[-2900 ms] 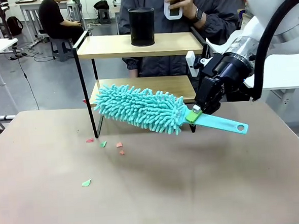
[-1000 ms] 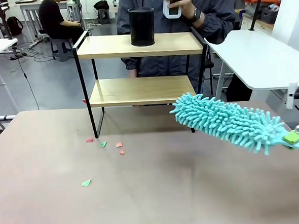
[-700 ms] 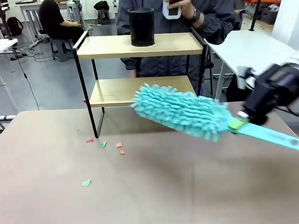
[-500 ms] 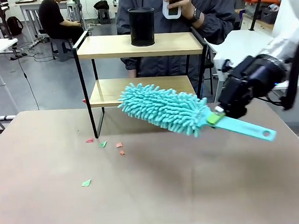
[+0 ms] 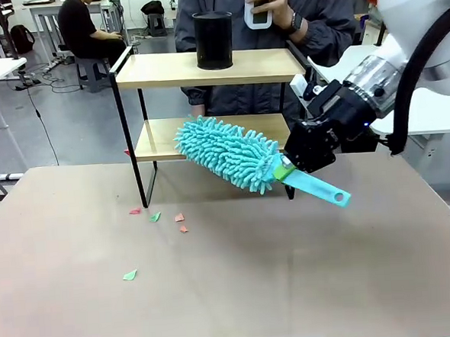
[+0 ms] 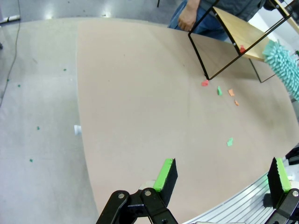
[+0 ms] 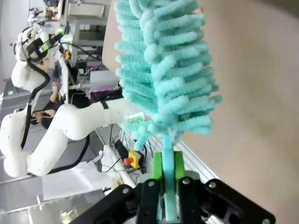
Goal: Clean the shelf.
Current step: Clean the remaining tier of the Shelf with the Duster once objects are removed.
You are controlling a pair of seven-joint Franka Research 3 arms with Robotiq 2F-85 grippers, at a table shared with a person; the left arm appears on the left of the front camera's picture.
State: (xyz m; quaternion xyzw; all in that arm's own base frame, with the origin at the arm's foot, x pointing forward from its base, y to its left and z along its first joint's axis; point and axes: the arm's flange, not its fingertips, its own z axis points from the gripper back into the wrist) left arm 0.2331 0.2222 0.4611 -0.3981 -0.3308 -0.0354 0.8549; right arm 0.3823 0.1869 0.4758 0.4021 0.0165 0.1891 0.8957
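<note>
Two light wooden boards in a thin black metal frame form the small shelf (image 5: pixel 165 70) you see at upper centre of the front view, standing at the far side of the brown table (image 5: pixel 232 290). Your right gripper (image 5: pixel 289 169), coming in from the right of the frame, is clamped on the flat handle of a turquoise, shaggy microfibre duster (image 5: pixel 225 152), just behind its head. In the right wrist view its green pads (image 7: pixel 157 165) press the handle from both sides. The duster's head slants up to the left across the front of the lower board; whether it touches the wood cannot be told. A black cylindrical container (image 5: pixel 214 39) stands on the top board. Small pink, orange and green paper scraps (image 5: pixel 156 216) lie at centre left, near the shelf's front left leg. Behind the shelf, a person's hand (image 5: pixel 274 3) holds a white device. Your left gripper (image 6: pixel 223 175) hangs with fingers wide apart, nothing between them, above the table's edge.
</note>
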